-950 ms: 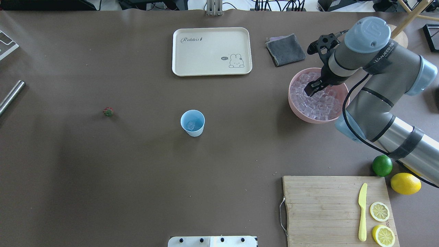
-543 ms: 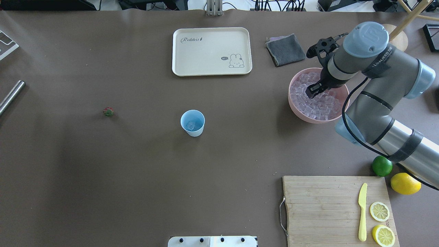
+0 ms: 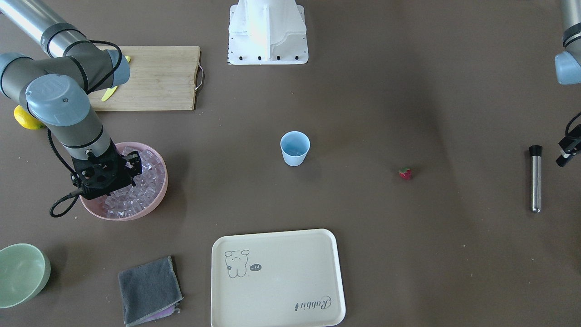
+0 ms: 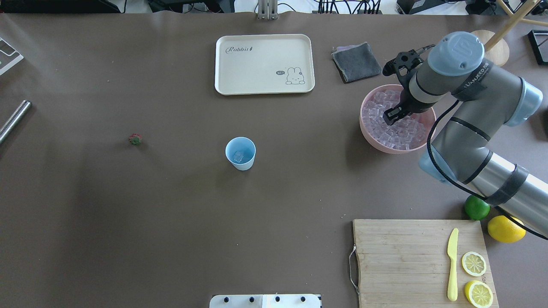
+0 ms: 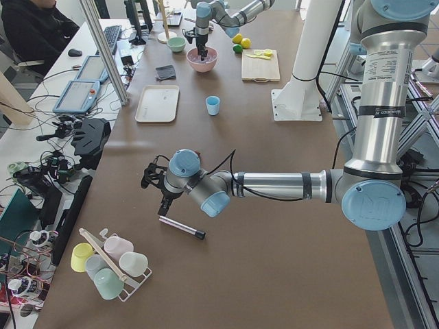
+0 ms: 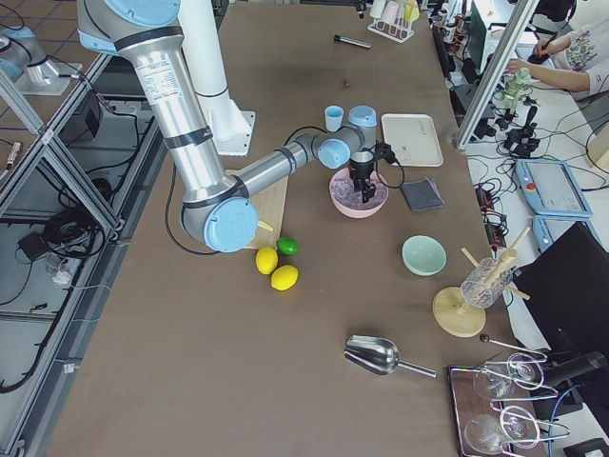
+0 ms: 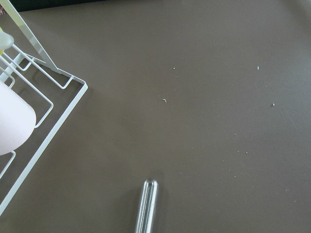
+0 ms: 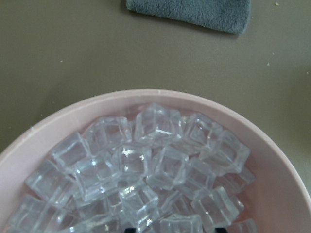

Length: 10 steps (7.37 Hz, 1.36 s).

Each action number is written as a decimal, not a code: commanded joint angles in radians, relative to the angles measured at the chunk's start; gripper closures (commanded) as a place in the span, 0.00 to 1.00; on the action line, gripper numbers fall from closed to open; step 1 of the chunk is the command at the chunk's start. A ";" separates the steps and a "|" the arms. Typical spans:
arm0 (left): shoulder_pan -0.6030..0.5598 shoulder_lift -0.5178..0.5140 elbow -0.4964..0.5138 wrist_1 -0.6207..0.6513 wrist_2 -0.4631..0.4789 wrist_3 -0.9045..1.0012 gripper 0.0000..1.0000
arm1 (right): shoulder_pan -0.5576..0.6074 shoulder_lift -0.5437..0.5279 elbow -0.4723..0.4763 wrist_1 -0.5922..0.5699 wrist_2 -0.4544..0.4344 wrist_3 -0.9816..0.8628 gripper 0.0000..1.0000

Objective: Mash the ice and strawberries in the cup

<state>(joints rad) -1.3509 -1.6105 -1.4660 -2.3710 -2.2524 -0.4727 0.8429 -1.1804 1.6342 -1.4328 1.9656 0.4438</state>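
The light blue cup (image 4: pixel 240 153) stands upright mid-table with one ice cube (image 4: pixel 239 156) inside. A small red strawberry (image 4: pixel 135 139) lies alone to its left. More ice (image 8: pixel 155 160) fills the pink bowl (image 4: pixel 371 140) at the right. My right gripper (image 4: pixel 393 115) points down into that bowl, just above the cubes. Its fingertips (image 8: pixel 219 230) show apart at the bottom edge of the right wrist view, open, with an ice cube between them. My left gripper (image 5: pixel 163 204) hovers over a metal rod (image 3: pixel 535 179) at the table's far left end. Its fingers are hidden.
A cream tray (image 4: pixel 264 64) and a grey cloth (image 4: pixel 356 62) lie beyond the cup. A cutting board (image 4: pixel 421 261) carries a yellow knife and lemon slices, with a lime (image 4: pixel 477 206) and lemon (image 4: pixel 506 228) beside it. A pale green bowl (image 3: pixel 20 272) sits past the pink bowl.
My right gripper has moved slightly down within the pink bowl and its fingers have closed a little. The cup, strawberry and rod have not moved.
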 commanded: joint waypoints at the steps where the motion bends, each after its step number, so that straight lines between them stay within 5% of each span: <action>1: 0.007 0.000 0.003 -0.005 0.001 -0.009 0.03 | -0.001 -0.001 0.004 0.000 -0.001 0.001 0.70; 5: 0.007 0.000 0.004 -0.005 0.001 -0.007 0.03 | -0.004 -0.002 0.003 0.000 -0.004 0.003 0.73; 6: 0.007 0.000 0.004 -0.005 0.001 -0.007 0.03 | -0.002 0.001 0.012 0.000 -0.002 0.001 0.98; 7: 0.009 0.000 0.006 -0.005 0.001 -0.007 0.03 | 0.004 -0.002 0.069 -0.012 0.007 -0.002 1.00; 8: 0.009 0.000 0.004 -0.005 0.001 -0.007 0.03 | 0.030 -0.004 0.143 -0.061 0.027 -0.004 1.00; 10: 0.009 0.000 0.004 -0.005 0.001 -0.007 0.03 | 0.039 0.107 0.284 -0.350 0.061 0.010 1.00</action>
<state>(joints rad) -1.3424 -1.6107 -1.4616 -2.3762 -2.2519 -0.4801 0.8759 -1.1417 1.8396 -1.6248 2.0122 0.4443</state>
